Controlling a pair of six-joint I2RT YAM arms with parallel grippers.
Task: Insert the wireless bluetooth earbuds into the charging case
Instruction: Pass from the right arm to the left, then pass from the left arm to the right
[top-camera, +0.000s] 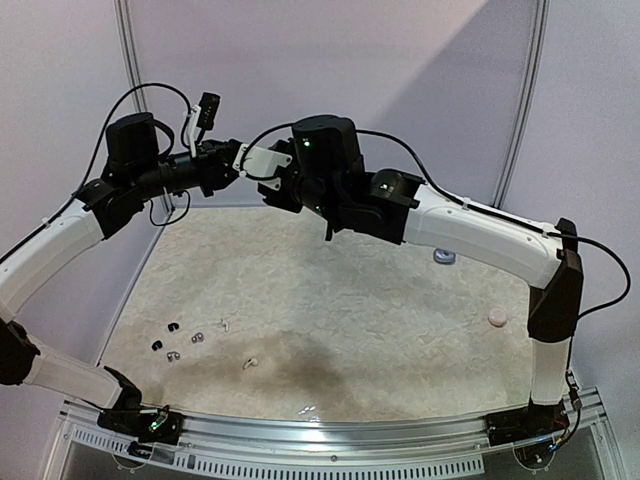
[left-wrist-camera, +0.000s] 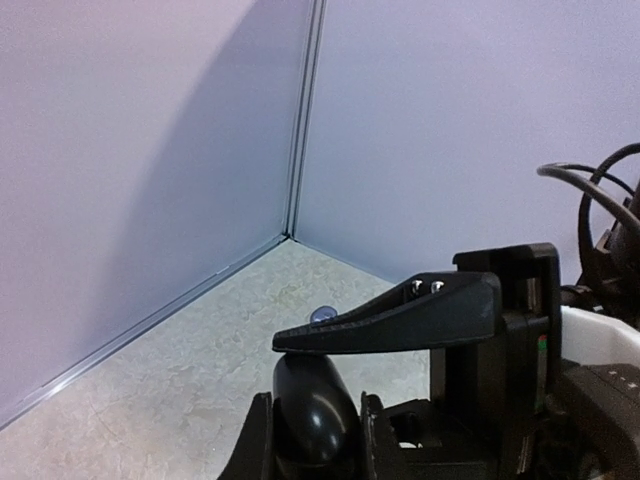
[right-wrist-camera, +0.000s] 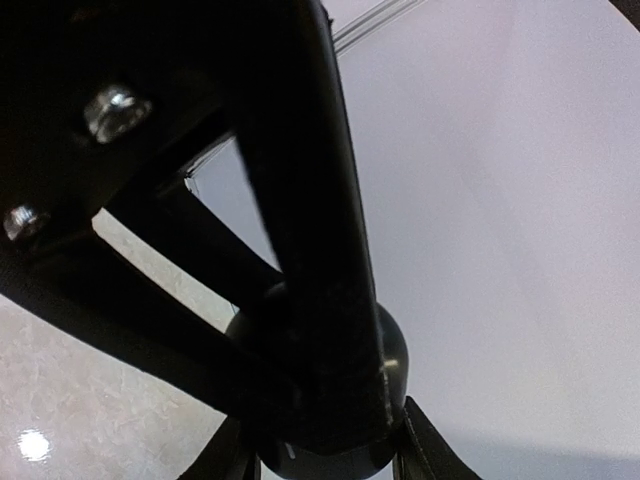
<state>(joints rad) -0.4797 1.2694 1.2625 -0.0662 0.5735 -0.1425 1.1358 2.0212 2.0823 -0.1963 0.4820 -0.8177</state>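
- Both arms are raised and meet high over the far edge of the table (top-camera: 340, 320), left of its middle.
- Charging case (left-wrist-camera: 310, 410): a black, glossy, rounded body held in the air between the two grippers. It is off the table. Whether its lid is open or closed cannot be told.
- Left gripper (left-wrist-camera: 313, 435): jaws are drawn in narrow. Its two fingertips sit tight on either side of the case at the bottom of the left wrist view.
- Right gripper (right-wrist-camera: 318, 450): jaws are set at a middling width, with the case's rounded body filling the gap between the fingertips. It has hold of the case from the other side.
- A black wedge-shaped finger (left-wrist-camera: 400, 310) with two screws lies across just above the case. I cannot tell for certain whose it is.
- Earbuds (top-camera: 156, 345): all six lie loose on the table near the left edge, toward the near-left corner and well apart from the case.
- Black pair (top-camera: 172, 326): closest to the left edge.
- Silvery-grey pair (top-camera: 197, 337): just beside the black ones.
- White pair (top-camera: 249, 362): farther in, the two split apart, one of them nearer the near edge.
- Blue-grey round piece (top-camera: 444, 257): on the table toward the far-right corner, under the right arm.
- White round piece (top-camera: 497, 318): near the right edge.
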